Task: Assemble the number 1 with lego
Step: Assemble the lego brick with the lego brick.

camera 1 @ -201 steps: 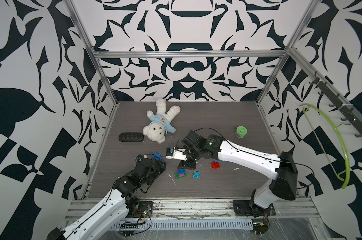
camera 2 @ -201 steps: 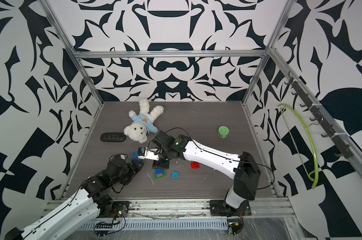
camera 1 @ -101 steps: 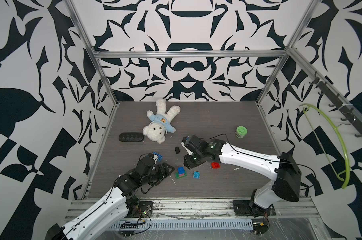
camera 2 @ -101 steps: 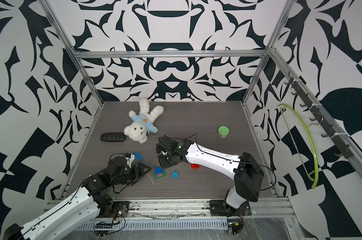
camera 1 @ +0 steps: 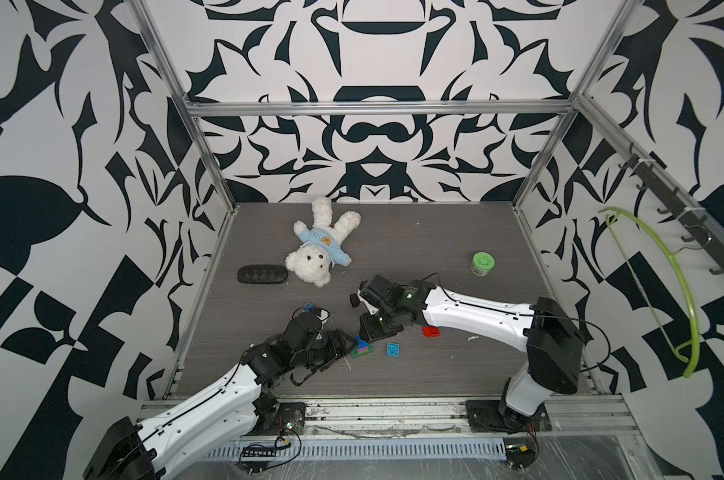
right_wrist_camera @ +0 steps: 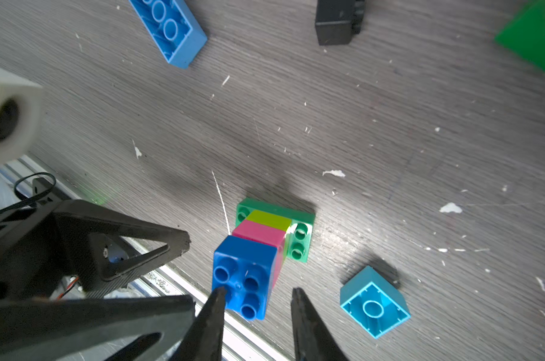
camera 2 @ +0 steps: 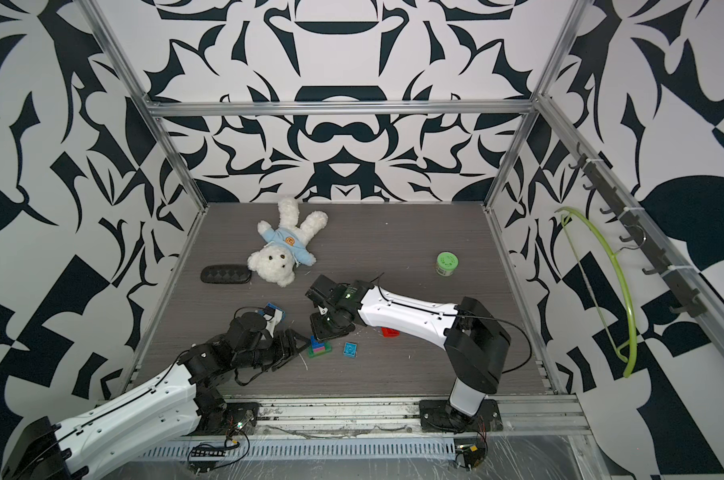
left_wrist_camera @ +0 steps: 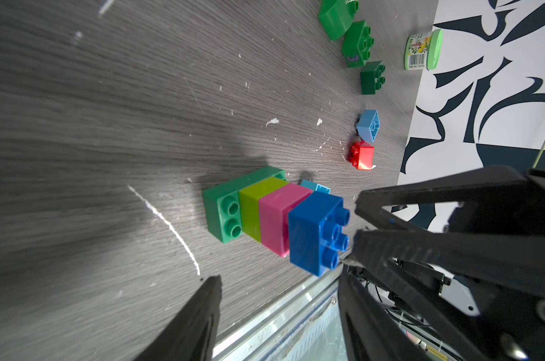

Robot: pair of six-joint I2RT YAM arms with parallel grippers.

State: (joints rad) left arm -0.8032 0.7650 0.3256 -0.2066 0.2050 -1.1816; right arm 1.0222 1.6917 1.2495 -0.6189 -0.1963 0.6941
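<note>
A lego stack (camera 1: 362, 347) (camera 2: 320, 347) stands near the table's front: green base, lime, pink, and a blue brick (right_wrist_camera: 244, 270) on top. My right gripper (right_wrist_camera: 258, 290) hangs over it from behind, jaws open a little, tips at the blue brick's studs, as the left wrist view also shows. My left gripper (left_wrist_camera: 280, 278) (camera 1: 348, 341) is open just left of the stack, its fingertips (right_wrist_camera: 180, 243) beside the blue brick. Loose lego lie around: a teal brick (camera 1: 392, 350), a red one (camera 1: 431, 331), a long blue one (right_wrist_camera: 171, 31), a black one (right_wrist_camera: 337, 22), and green ones (left_wrist_camera: 357, 43).
A white teddy bear (camera 1: 321, 249) and a black case (camera 1: 262, 274) lie at the back left. A green-lidded jar (camera 1: 483, 264) stands at the right. The metal front rail (camera 1: 352, 405) runs along the table's edge in front of the stack. Patterned walls enclose the table.
My left gripper has slid right up to the stack and its jaws have narrowed. My right gripper has come forward and down over the blue top brick, closing slightly.
</note>
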